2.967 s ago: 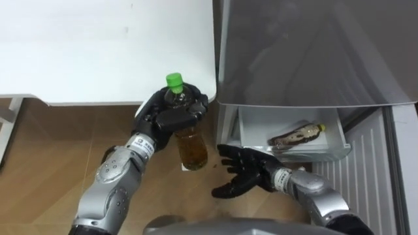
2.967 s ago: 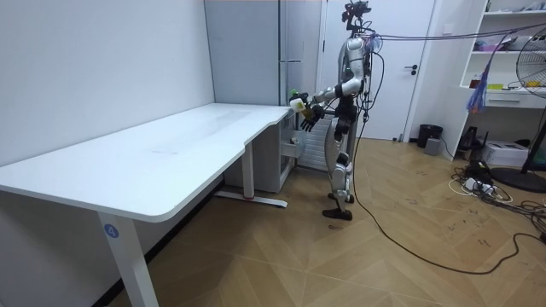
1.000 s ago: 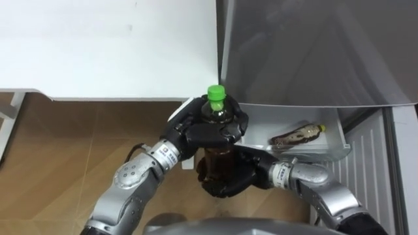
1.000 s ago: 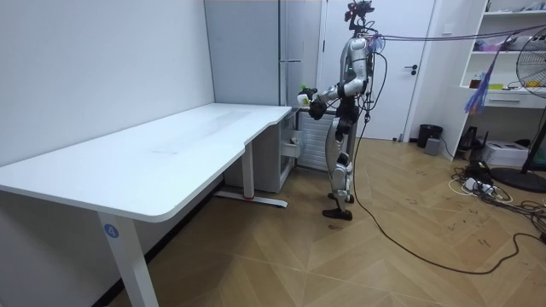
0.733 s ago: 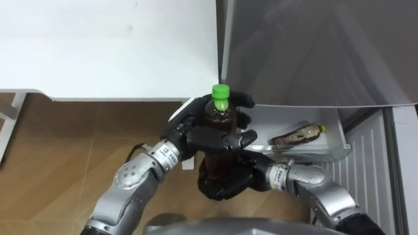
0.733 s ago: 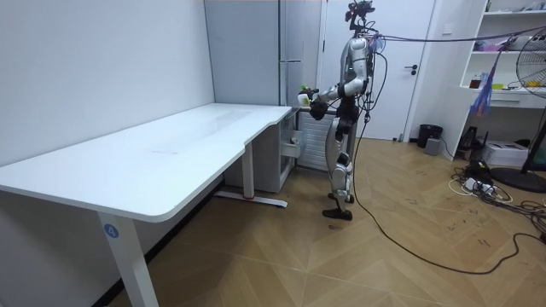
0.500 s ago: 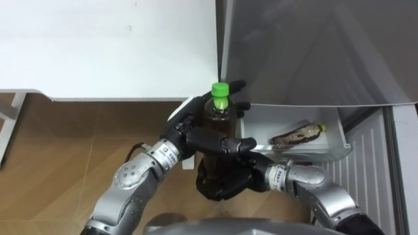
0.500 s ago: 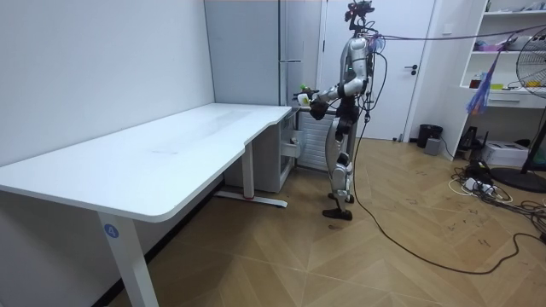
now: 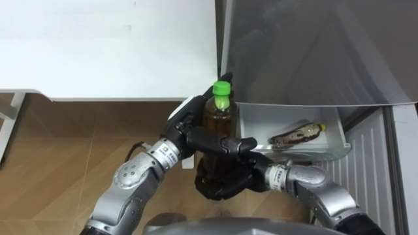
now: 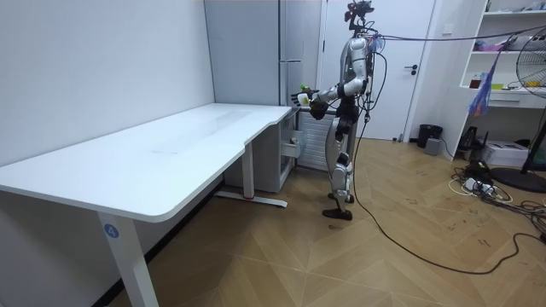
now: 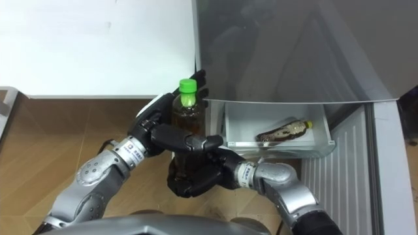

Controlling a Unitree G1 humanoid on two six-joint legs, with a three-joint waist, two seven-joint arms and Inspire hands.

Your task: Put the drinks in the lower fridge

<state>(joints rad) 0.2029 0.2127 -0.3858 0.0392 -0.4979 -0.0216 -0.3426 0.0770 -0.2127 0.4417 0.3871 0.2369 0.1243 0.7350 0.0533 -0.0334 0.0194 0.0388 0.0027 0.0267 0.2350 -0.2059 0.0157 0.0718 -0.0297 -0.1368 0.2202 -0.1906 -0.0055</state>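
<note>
the bottle (image 9: 219, 121) is showing clear, glossy plastic, and its green cap (image 9: 223, 88) is looking like matt plastic. the left robot hand (image 9: 185, 134) and right robot hand (image 9: 219, 183) are showing matt black casing. the fridge (image 9: 313, 52) is giving off a soft grey satin sheen, like metal; its drawer (image 9: 253, 121) is looking like smooth white plastic. the counter (image 9: 104, 46) is appearing white, smooth and matt. the wood floor (image 9: 59, 150) is shining faintly.

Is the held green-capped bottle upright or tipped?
Upright: the green-capped bottle has its cap on top, the right hand curled round its base, the left hand open against its side.
</note>
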